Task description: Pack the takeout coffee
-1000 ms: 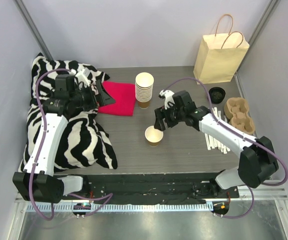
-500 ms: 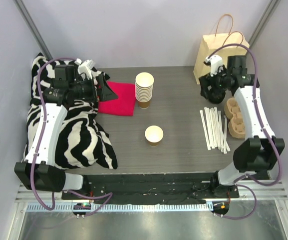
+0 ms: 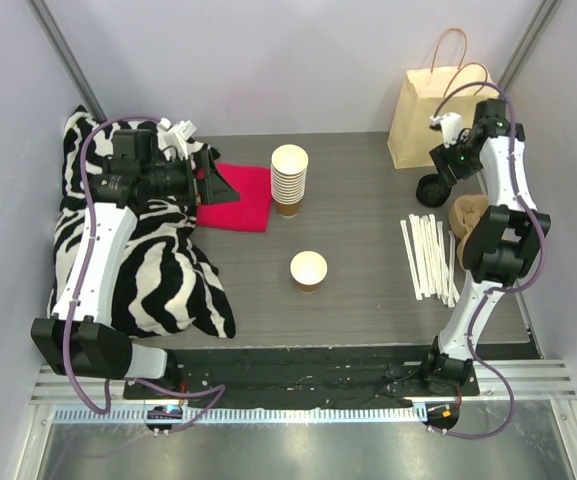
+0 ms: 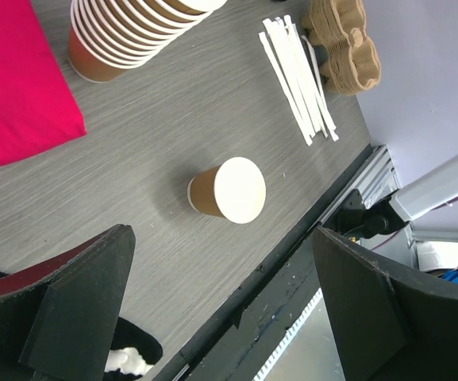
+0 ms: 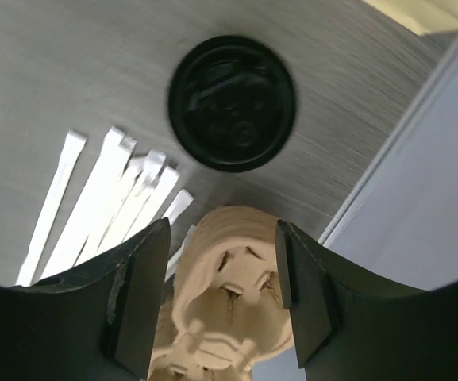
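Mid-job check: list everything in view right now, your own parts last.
cushion: one, zebra black and white, left side of the table
cloth: one, red, beside the cushion
cup stack: one, brown cups with cream rims, far centre
single cup: one, brown, no lid, upright at centre
lid: one, black, loose at far right
sticks: a row, white, right side
cup carriers: a stack, tan, right edge
paper bag: one, tan, far right corner
left gripper: open, over the cloth's edge
right gripper: open, above the lid and carriers
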`<control>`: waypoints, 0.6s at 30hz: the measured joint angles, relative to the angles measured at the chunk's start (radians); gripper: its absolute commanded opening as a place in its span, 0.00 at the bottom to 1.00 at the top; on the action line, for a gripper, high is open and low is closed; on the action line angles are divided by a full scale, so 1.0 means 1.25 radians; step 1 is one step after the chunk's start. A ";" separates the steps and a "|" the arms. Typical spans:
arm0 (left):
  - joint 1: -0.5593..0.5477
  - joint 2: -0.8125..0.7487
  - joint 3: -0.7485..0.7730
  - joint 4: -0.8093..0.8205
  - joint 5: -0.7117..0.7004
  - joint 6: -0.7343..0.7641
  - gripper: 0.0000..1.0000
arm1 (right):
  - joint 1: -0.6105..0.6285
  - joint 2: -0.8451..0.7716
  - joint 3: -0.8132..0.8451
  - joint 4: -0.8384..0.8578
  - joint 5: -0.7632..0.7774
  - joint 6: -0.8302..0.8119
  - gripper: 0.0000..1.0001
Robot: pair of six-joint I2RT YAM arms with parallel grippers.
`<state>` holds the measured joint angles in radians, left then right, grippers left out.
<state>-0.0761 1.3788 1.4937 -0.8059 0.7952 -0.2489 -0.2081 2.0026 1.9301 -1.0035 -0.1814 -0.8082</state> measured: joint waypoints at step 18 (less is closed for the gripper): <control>0.000 0.020 0.000 0.001 0.009 -0.004 1.00 | -0.086 0.091 0.001 0.200 -0.009 0.525 0.46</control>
<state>-0.0761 1.4033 1.4937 -0.8043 0.8070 -0.2543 -0.3157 2.1162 1.9308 -0.7536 -0.1925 -0.1520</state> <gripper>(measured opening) 0.996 0.464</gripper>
